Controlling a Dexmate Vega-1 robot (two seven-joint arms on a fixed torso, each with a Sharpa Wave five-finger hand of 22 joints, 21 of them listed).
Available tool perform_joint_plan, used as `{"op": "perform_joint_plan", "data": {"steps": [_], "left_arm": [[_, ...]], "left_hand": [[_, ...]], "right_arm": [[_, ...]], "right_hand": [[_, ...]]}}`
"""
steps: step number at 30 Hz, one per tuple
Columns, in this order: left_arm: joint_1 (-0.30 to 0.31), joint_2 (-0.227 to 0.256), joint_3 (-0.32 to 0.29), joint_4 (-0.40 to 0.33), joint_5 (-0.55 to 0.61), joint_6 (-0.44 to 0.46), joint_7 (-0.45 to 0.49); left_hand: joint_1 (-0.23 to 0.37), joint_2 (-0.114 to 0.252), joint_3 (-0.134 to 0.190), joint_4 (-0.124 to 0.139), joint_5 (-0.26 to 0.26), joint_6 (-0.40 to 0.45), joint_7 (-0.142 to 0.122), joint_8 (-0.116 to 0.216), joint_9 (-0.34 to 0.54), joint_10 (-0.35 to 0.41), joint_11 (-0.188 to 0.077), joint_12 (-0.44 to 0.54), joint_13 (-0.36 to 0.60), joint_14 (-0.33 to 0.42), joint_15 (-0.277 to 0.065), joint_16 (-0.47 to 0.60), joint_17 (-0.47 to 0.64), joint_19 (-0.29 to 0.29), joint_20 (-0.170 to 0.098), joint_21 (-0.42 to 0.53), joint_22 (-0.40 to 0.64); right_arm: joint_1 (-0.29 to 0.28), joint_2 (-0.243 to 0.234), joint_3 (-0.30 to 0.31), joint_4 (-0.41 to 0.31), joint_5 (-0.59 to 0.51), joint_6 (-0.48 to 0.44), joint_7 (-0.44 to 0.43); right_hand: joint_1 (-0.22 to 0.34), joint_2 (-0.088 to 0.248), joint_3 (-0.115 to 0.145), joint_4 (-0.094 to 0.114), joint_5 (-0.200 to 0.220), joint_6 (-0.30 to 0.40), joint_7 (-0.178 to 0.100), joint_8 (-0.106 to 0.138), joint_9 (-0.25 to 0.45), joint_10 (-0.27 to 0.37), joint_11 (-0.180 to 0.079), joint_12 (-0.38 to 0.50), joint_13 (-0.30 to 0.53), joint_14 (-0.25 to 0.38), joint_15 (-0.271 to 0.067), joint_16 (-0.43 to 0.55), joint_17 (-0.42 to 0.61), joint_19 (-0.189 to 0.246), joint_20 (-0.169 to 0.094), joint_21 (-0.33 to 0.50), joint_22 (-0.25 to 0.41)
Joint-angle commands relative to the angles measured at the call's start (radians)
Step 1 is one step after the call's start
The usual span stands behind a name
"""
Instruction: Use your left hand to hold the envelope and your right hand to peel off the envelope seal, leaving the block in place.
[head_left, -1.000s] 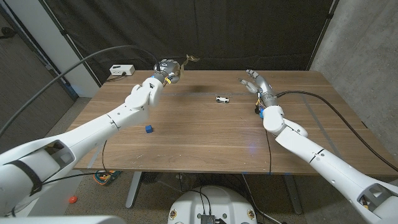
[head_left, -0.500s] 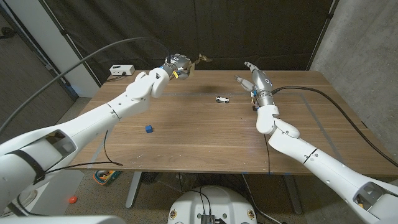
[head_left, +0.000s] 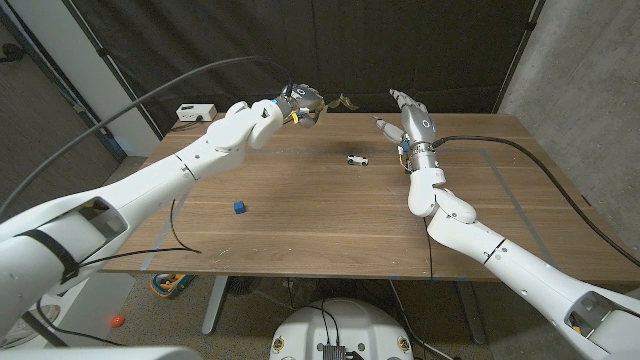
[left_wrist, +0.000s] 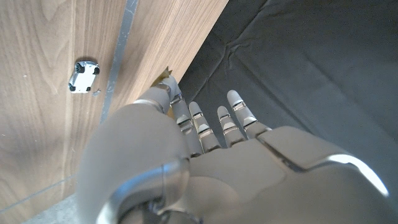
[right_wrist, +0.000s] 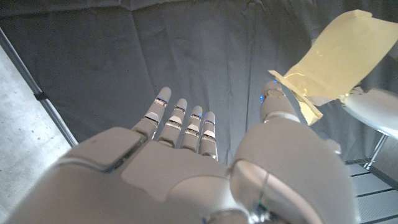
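Nearest the camera, in the lower left of the head view, a small blue block sits alone on the wooden table, well apart from both hands. Further back, just right of centre, lies a small white toy car. Beyond it, at upper centre, the left hand is raised over the table's far edge and pinches a tan envelope that juts toward the right hand. That hand stands just right of centre, lifted off the table with its fingers apart and holding nothing; in the right wrist view the envelope hangs just beyond its thumb.

The grip looks thin: in the left wrist view only a corner of the paper shows past the fingers. A hard pull on the seal could likely drag the envelope out of the pinch or tear it. A mistimed close could catch the whole flap instead of the seal strip. The block looks safe, unless a descending arm sweeps it.
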Motion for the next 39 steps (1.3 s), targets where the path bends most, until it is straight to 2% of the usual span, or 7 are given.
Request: {"op": "perform_joint_plan", "data": {"steps": [1,4,14,22,32,37,39], "left_arm": [[-0.053,-0.042,0.013,0.029,0.062,-0.121,-0.032],[-0.061,-0.054,0.013,0.042,0.066,-0.138,-0.024],[-0.063,-0.08,0.007,0.078,0.059,-0.158,0.021],[-0.068,-0.099,0.014,0.106,0.034,-0.179,0.038],[-0.094,-0.119,0.039,0.135,-0.006,-0.239,0.016],[-0.096,-0.12,0.045,0.139,-0.011,-0.253,0.014],[-0.096,-0.122,0.046,0.142,-0.01,-0.252,0.015]], "left_hand": [[-0.001,-0.015,0.006,-0.005,0.011,0.24,0.052,0.202,-0.01,0.009,0.002,0.009,-0.002,0.012,-0.09,0.006,0.002,-0.002,-0.007,0.01,-0.001],[-0.002,-0.018,0.008,-0.007,0.012,0.242,0.052,0.201,-0.017,0.009,0.001,0.009,-0.004,0.014,-0.091,0.006,0.001,-0.001,-0.009,0.012,-0.002],[-0.007,-0.02,0.014,-0.008,0.016,0.235,0.048,0.201,-0.02,0.016,0.0,0.011,-0.006,0.019,-0.096,0.007,0.0,0.0,-0.014,0.016,-0.002],[-0.011,-0.021,0.018,-0.008,0.017,0.235,0.042,0.201,-0.026,0.02,0.0,0.012,-0.007,0.022,-0.098,0.007,0.0,0.001,-0.014,0.019,-0.003],[-0.014,-0.022,0.023,-0.008,0.017,0.236,0.044,0.2,-0.034,0.02,0.0,0.012,-0.007,0.024,-0.099,0.008,-0.001,0.001,-0.013,0.022,-0.003],[-0.016,-0.022,0.025,-0.009,0.017,0.238,0.044,0.198,-0.04,0.022,0.0,0.013,-0.008,0.025,-0.099,0.008,-0.001,0.0,-0.013,0.022,-0.003],[-0.017,-0.023,0.025,-0.009,0.017,0.238,0.044,0.198,-0.042,0.022,0.0,0.013,-0.008,0.025,-0.099,0.008,-0.001,0.0,-0.012,0.023,-0.004]], "right_arm": [[0.006,-0.016,-0.021,-0.018,-0.084,0.022,0.021],[0.005,-0.019,-0.025,-0.025,-0.101,0.022,0.033],[-0.006,-0.026,-0.019,-0.047,-0.106,0.034,0.084],[0.009,-0.007,-0.013,-0.001,-0.06,0.138,0.078],[0.025,0.019,-0.013,0.045,-0.073,0.197,0.029],[0.028,0.032,-0.011,0.073,-0.08,0.228,-0.017],[0.031,0.036,-0.012,0.085,-0.082,0.244,-0.035]], "right_hand": [[0.015,-0.013,-0.003,-0.003,0.011,0.014,-0.015,0.003,0.002,0.003,-0.008,-0.003,0.006,0.0,-0.035,0.0,0.005,0.006,-0.011,0.001,0.006],[0.027,-0.018,-0.002,-0.003,0.018,0.02,-0.02,0.004,0.003,0.014,-0.022,0.001,0.006,0.0,-0.039,0.0,0.005,0.007,-0.011,0.0,0.006],[0.03,-0.026,-0.007,0.003,0.025,0.026,-0.028,0.005,0.003,0.016,-0.022,0.001,0.006,-0.005,-0.04,-0.001,0.007,0.006,-0.013,-0.001,0.006],[0.021,-0.036,-0.017,0.014,0.032,0.044,-0.048,0.01,0.003,0.032,-0.023,0.007,0.006,-0.002,-0.041,0.004,0.01,0.008,-0.011,-0.002,0.007],[0.04,-0.017,-0.007,0.017,0.045,0.071,-0.055,0.016,0.003,0.062,-0.029,0.018,0.005,0.02,-0.047,0.012,0.012,0.024,-0.015,0.003,0.008],[0.08,0.01,0.006,0.017,0.052,0.132,-0.074,0.028,0.002,0.112,-0.057,0.033,0.004,0.063,-0.077,0.023,0.012,0.053,-0.027,0.014,0.009],[0.093,0.02,0.006,0.021,0.051,0.211,-0.095,0.048,0.002,0.154,-0.073,0.045,0.003,0.09,-0.089,0.026,0.012,0.069,-0.032,0.021,0.01]]}}
